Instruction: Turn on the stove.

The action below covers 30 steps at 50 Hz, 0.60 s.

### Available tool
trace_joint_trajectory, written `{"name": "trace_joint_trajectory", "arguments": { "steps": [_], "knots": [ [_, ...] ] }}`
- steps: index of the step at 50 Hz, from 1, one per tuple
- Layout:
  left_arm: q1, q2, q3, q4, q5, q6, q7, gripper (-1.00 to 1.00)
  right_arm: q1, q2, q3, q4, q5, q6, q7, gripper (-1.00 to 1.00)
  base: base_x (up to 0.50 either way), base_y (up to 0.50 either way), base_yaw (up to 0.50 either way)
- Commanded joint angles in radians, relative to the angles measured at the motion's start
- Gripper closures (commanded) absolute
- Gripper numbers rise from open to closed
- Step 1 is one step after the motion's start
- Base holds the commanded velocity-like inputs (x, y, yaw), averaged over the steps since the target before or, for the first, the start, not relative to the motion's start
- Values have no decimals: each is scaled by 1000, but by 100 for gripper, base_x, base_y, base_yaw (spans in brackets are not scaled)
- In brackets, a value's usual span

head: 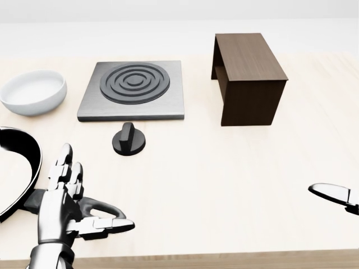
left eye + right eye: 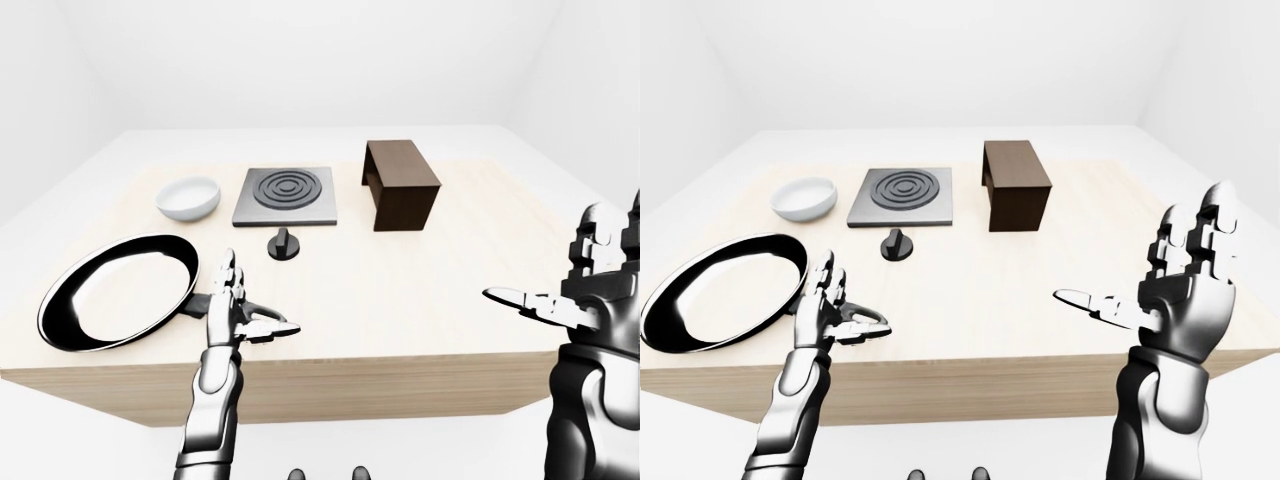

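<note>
The stove (image 1: 133, 91), a flat grey plate with dark concentric rings, sits toward the top of the head view, left of centre on the pale wooden table (image 1: 224, 179), and its black knob (image 1: 129, 139) stands just below the plate's lower edge, apart from both hands. To the stove's left rests a white bowl (image 1: 32, 91), and to its right, a little way off, stands a dark brown wooden box (image 1: 247, 75) with an open side. Down at the left edge of the head view curves the rim of a black frying pan (image 2: 118, 302), its handle pointing right along the table's near side. The left hand (image 1: 64, 204) hovers over that handle, fingers spread and extended, thumb stretched to the right, grasping nothing, well short of the knob. Over on the right, the right hand (image 2: 1180, 285) is raised beyond the table's near right corner, palm open, fingers straight up and thumb jutting left, holding nothing; in the head view only its thumb tip shows at the right edge. Both hands sit well clear of the stove.
</note>
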Motion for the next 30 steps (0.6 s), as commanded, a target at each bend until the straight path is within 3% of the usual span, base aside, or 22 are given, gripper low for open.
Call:
{"name": "trace_joint_trajectory", "arguments": {
  "steps": [1,5,30],
  "knots": [
    [0,-1,1,-5,-2,-1,6,-100,-1,-1,0,-4,-11,0,5,-100,30,0,0],
    [-7,1,4,13,-2,-13,7,-100,4,4,2,-5,-18,0,6,-100,37,0,0],
    [-9,1,1,25,2,-17,11,-100,2,1,-9,-10,-15,0,-3,-100,37,0,0]
  ]
}}
